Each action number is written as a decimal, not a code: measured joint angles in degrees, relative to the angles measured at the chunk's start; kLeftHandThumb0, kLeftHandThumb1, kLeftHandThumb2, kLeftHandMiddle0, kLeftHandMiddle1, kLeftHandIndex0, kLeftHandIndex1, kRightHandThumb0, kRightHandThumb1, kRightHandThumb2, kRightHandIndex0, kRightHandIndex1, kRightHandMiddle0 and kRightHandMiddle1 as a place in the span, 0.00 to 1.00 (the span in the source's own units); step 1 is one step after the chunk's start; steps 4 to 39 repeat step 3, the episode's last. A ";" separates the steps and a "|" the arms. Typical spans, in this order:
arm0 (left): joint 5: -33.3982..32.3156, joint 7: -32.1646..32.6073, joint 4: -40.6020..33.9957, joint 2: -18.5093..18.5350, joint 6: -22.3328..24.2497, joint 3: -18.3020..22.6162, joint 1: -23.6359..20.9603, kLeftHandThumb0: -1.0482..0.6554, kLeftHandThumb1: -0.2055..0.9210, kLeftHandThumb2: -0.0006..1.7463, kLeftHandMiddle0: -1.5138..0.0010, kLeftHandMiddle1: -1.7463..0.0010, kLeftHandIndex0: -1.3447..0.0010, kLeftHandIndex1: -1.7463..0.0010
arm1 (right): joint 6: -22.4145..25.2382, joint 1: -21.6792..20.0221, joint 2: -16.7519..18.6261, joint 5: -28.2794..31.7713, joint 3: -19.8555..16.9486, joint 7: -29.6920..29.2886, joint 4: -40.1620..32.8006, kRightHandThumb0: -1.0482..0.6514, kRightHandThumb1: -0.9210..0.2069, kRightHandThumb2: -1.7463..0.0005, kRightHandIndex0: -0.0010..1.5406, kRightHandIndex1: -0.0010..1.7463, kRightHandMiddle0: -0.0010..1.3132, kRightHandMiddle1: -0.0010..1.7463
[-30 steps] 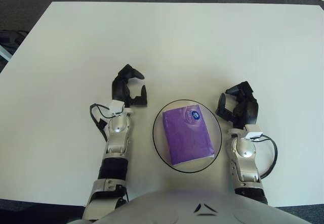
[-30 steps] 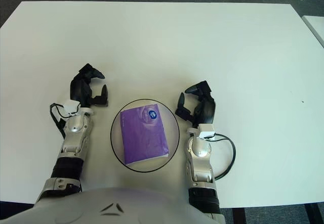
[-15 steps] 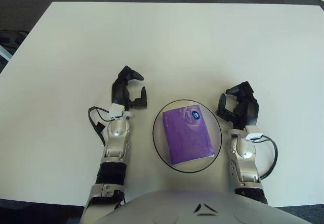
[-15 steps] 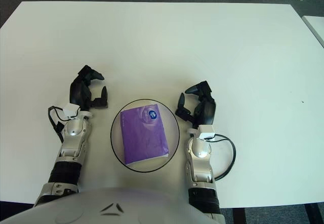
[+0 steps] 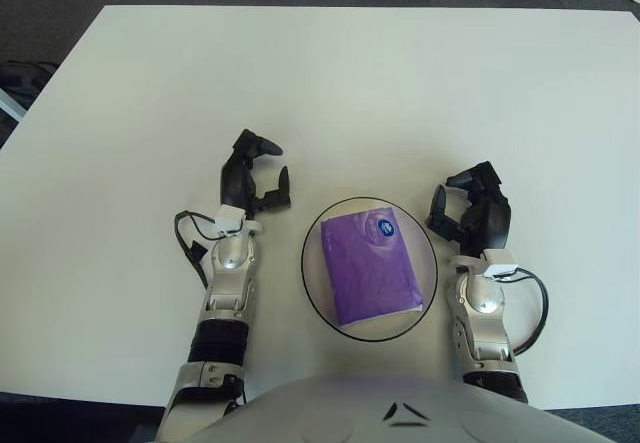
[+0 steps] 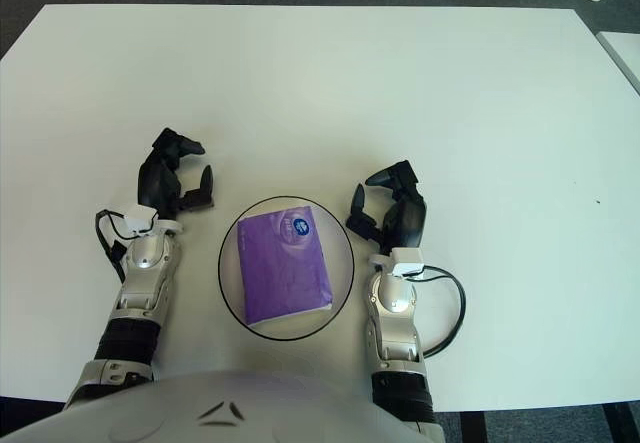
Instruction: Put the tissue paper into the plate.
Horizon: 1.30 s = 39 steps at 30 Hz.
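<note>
Count: one purple soft-pack of tissue paper (image 5: 371, 268), one round plate with a thin dark rim (image 5: 318, 298), one white rectangular table (image 5: 350, 93), two robot hands.

Tissue paper: a flat, roughly rectangular pack in a smooth purple wrapper with faint creases and a small round blue-and-white label near its far right corner; it lies inside the plate, tilted a little to the left, its corners close to the rim.

Plate: a single circle, pale in the middle so that it nearly matches the table; whether it is glass or white ceramic is hard to say. It sits near the table's near edge, about midway between the two hands.

Table: matte, off-white, plain; its far edge and both far corners show against dark carpet.

Left hand (image 5: 253, 174): black, three jointed fingers on a silver metal forearm with a white tag and a looped black cable; it shows just left of the plate, fingers loosely curved with a gap between them, holding nothing.

Right hand (image 5: 473, 212): same black fingers and silver forearm, with a black cable looping to its right; it shows just right of the plate, fingers half-curled and apart, empty.
</note>
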 measured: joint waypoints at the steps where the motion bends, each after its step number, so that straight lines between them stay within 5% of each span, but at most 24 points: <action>1: -0.15 0.00 0.03 0.00 0.00 0.01 -0.01 0.61 0.43 0.71 0.49 0.21 0.64 0.00 | 0.11 0.00 0.00 0.00 0.01 0.02 -0.04 0.33 0.54 0.23 0.74 1.00 0.47 1.00; 39: -0.47 0.00 0.09 0.02 -0.01 0.02 -0.02 0.61 0.43 0.72 0.49 0.21 0.64 0.00 | 0.48 0.01 0.00 -0.03 0.06 0.04 -0.18 0.33 0.54 0.23 0.74 1.00 0.47 1.00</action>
